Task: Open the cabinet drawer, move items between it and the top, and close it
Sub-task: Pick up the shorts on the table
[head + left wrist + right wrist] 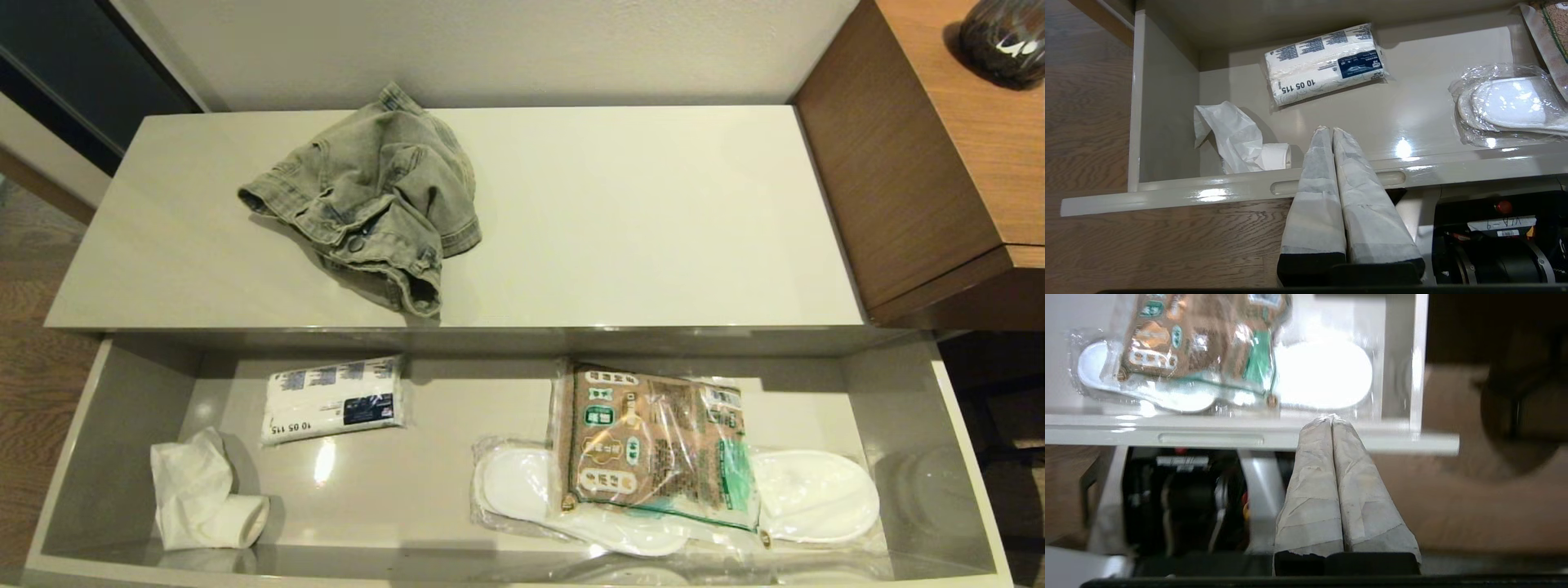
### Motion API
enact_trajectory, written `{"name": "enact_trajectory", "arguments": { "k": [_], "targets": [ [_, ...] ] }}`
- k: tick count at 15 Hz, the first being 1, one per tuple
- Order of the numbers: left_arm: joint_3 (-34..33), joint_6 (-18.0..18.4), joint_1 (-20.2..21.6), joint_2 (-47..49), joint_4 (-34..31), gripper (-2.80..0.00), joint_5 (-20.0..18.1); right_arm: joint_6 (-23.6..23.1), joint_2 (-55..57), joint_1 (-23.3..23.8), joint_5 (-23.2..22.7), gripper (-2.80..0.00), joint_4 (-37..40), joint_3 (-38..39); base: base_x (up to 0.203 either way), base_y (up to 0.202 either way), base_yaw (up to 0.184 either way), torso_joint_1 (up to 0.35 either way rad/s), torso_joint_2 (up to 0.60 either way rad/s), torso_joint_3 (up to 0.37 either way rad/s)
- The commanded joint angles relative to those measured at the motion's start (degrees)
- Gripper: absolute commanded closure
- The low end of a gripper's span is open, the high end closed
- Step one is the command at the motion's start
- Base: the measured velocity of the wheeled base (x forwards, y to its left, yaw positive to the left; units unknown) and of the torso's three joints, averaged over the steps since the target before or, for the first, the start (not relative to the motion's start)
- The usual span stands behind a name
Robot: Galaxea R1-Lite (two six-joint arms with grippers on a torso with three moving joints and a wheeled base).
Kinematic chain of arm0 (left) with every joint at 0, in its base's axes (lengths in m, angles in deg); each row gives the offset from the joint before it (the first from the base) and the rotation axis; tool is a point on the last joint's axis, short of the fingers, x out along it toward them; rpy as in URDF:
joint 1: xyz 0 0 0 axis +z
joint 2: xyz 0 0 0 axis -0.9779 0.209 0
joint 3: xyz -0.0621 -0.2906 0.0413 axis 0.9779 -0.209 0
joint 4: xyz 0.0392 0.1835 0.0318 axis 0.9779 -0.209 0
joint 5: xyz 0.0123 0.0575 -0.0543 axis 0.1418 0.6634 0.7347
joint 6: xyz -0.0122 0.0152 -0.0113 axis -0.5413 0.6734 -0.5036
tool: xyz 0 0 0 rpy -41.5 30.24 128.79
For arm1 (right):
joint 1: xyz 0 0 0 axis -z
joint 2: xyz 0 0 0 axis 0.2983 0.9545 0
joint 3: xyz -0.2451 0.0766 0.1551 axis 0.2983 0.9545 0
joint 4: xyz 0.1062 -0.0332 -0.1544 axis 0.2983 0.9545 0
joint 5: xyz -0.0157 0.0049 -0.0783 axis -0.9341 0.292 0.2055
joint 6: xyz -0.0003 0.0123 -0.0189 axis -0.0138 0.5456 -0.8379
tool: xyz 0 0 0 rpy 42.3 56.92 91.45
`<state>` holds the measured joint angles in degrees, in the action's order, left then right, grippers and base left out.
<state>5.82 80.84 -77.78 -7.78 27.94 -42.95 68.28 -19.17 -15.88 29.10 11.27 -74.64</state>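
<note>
The cabinet drawer (122, 408) stands pulled out below the glossy cream top (653, 212). On the top, left of centre, the grey-green denim garment (371, 196) lies crumpled. Inside the drawer at the right, the clear bag of brown granules (649, 445) rests on the plastic-wrapped white slippers (816, 494). Neither arm shows in the head view. My left gripper (1327, 130) is shut and empty, its tips over the drawer's front rail (1208, 192) by a notch. My right gripper (1331, 418) is shut and empty too, at the front rail (1106, 435) near the drawer's right end, below the bag (1200, 335).
A white tissue pack (333, 398) and a crumpled white paper with a roll (200, 494) lie in the drawer's left half. A brown wooden cabinet (914, 163) with a dark vase (1004, 37) adjoins the top's right end. Wood floor lies to the left.
</note>
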Motion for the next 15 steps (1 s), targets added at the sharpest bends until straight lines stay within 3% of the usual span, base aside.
{"name": "enact_trajectory", "arguments": {
  "k": [1, 5, 7, 9, 11, 15],
  "targets": [
    [0.00, 0.05, 0.02, 0.04, -0.01, 0.00, 0.00, -1.42, -6.34, -0.42, -0.47, 0.00, -8.30, 6.93, 0.000, 0.000, 0.000, 0.000, 0.00, 0.000],
    [0.00, 0.05, 0.02, 0.04, -0.09, 0.00, -0.09, -1.80, -9.45, -0.71, -2.47, 0.00, -34.91, 25.50, 0.000, 0.000, 0.000, 0.000, 0.00, 0.000],
    [0.00, 0.14, 0.02, 0.04, -0.09, 0.00, -0.18, 0.87, -9.74, -0.75, -4.86, 0.00, -40.41, 28.54, 0.000, 0.000, 0.000, 0.000, 0.00, 0.000],
    [0.06, 0.14, 0.02, 0.04, -0.09, 0.00, -0.18, 2.47, -9.86, -0.77, -4.26, 0.00, -41.68, 27.77, 0.000, 0.000, 0.000, 0.000, 0.00, 0.000],
    [0.09, 0.23, 0.02, 0.04, -0.09, 0.00, -0.18, 2.65, -9.86, -0.77, 2.97, 0.00, -39.48, 28.16, 0.000, 0.000, 0.000, 0.000, 0.00, 0.000],
    [0.09, 0.32, 0.02, 0.04, -0.09, 0.00, -0.26, 3.91, -9.86, -0.77, 2.44, 0.00, -37.02, 28.20, 0.000, 0.000, 0.000, 0.000, 0.00, 0.000]
  ]
}}
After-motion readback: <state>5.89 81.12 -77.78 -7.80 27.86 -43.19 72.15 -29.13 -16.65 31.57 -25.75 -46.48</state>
